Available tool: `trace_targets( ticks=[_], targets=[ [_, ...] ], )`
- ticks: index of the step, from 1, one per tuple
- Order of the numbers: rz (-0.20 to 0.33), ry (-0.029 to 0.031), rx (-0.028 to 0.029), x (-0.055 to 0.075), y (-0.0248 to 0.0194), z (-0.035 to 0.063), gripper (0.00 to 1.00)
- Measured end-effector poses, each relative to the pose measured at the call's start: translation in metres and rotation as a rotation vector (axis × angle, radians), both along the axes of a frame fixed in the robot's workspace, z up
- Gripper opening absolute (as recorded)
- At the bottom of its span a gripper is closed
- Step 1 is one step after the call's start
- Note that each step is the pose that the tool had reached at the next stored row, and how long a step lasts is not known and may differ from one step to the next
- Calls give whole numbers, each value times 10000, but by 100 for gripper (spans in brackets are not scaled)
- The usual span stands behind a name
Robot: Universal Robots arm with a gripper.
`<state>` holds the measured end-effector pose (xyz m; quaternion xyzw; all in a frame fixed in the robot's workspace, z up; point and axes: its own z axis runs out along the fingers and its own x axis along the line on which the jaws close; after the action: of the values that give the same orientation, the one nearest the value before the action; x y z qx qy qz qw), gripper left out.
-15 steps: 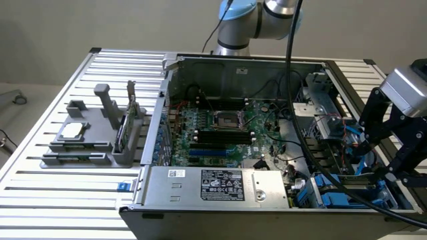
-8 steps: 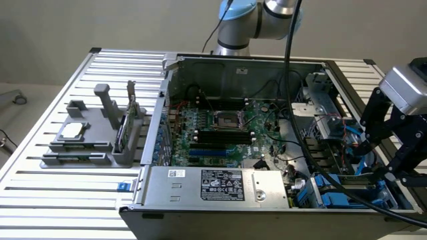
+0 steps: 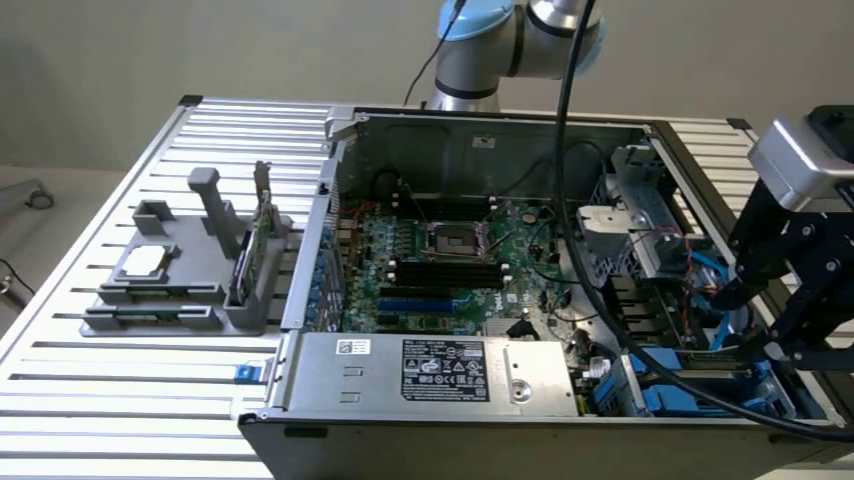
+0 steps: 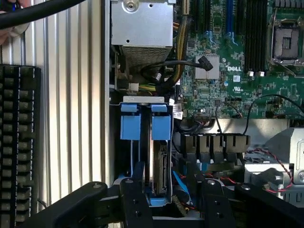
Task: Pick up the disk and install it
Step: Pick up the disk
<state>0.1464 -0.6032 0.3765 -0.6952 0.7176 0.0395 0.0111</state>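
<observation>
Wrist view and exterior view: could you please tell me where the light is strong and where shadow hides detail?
Exterior view: soft, even light; the slatted table shines pale, while the gripper stands dark beside the computer case. Wrist view: the slatted table catches the brightest light, the disk in its blue carrier lies in shade, and the gripper's black body shows little detail.
</observation>
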Motion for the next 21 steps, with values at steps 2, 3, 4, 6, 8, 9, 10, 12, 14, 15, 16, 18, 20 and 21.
trace_targets(
  ticks=[2, 3, 4, 6, 8, 9, 10, 12, 14, 15, 16, 18, 20, 21],
  targets=[
    [-351, 0, 1, 0, 0, -1, 48],
    [-529, 0, 1, 0, 0, -1, 48],
    [-707, 0, 1, 0, 0, -1, 48],
    [-1084, 0, 1, 0, 0, -2, 48],
    [-1444, 0, 0, 0, 0, -3, 48],
    [-1623, 0, 0, 0, 0, -3, 48],
    [-1804, 0, 1, 0, 0, -4, 48],
    [-2162, 0, 1, 0, 0, -4, 48],
    [-2522, 0, 1, 0, 0, -5, 48],
    [-2719, 0, 1, 0, 0, -5, 48],
    [-2898, 0, 0, 0, 0, -5, 48],
    [-3257, 0, 0, 0, 0, -6, 48],
    [-3617, 0, 0, 0, 0, -6, 48],
    [-3808, 0, 0, 0, -1, -7, 48]
  ],
)
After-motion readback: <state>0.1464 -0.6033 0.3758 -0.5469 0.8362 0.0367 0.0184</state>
